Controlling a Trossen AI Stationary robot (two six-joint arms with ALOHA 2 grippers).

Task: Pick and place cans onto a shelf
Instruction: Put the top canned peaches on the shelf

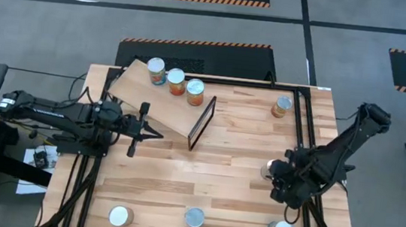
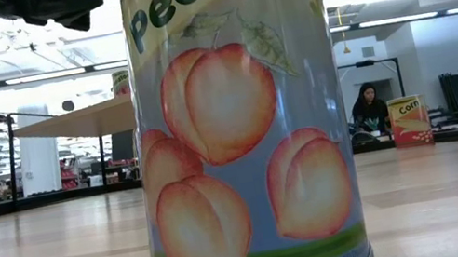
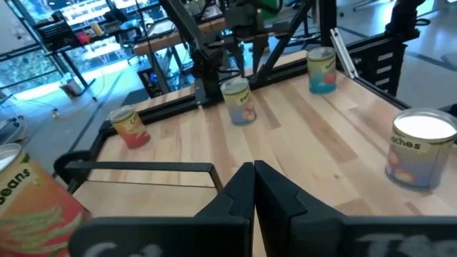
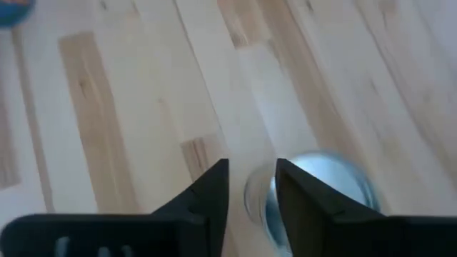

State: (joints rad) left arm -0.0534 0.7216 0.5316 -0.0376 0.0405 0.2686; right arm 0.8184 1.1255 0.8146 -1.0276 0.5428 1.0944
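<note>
Overhead, the right gripper (image 1: 273,174) at the frame's right hangs over a silver-lidded can (image 1: 267,169), fingers slightly parted. Three cans (image 1: 175,80) stand on the slanted shelf (image 1: 139,92) at upper left. The left gripper (image 1: 157,133) waits beside it, fingers pressed together.

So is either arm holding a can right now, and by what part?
No. The left gripper is shut on nothing near the shelf; the right gripper hangs over a can, fingers apart, not gripping it.

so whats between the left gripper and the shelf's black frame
Only bare tabletop, per the high view: the left gripper, shut, points toward the black frame at the shelf end.
</note>
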